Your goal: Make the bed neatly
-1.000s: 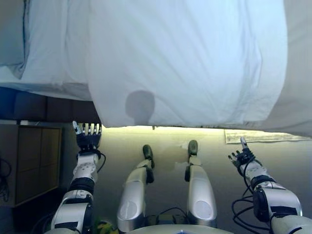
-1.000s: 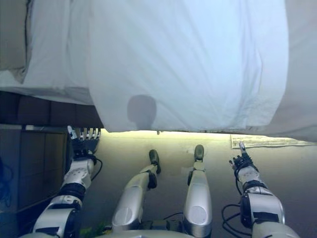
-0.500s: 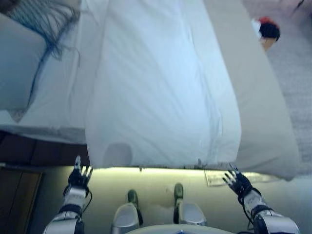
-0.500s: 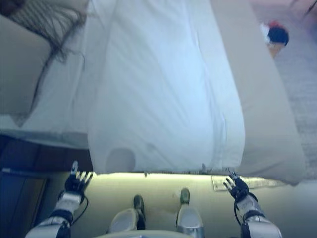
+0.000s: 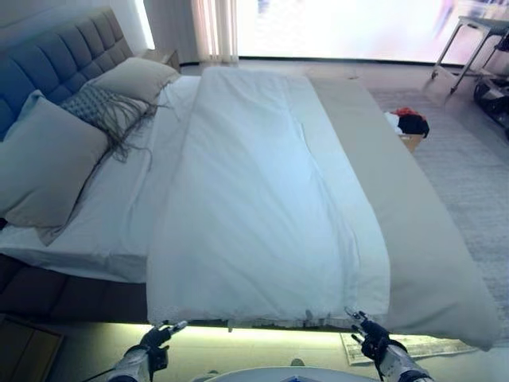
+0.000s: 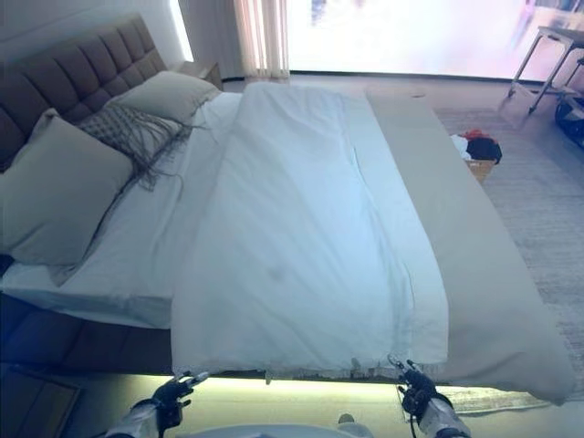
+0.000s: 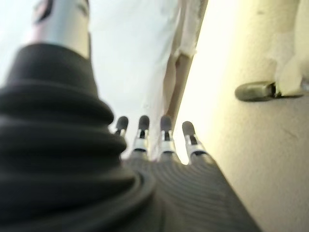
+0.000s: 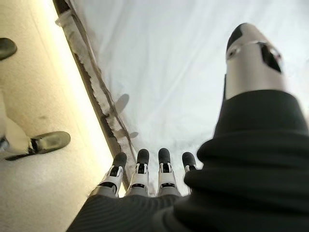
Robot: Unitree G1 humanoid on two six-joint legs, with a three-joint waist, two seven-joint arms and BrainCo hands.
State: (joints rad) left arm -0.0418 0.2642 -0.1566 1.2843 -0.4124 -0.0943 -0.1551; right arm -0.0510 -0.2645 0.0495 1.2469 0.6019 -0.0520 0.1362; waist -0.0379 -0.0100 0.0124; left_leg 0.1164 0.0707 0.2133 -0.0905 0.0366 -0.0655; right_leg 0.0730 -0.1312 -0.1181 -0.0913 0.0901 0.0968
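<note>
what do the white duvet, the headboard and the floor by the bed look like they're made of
The duvet looks like matte woven cotton or a similar cloth: soft creases, a stitched hem hanging over the bed's edge. The headboard seems upholstered in grey fabric or faux leather, judging by its tufted squares; which one is unclear. The floor beside the bed looks like low-pile grey carpet, going by its fine even texture.

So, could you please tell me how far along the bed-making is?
Done: the white duvet lies crosswise over the bed, pillows at the headboard. In hand: nothing; the left hand and right hand are open just below its hem. Left: the sheet beside the pillows is uncovered, so the duvet needs spreading.
</note>
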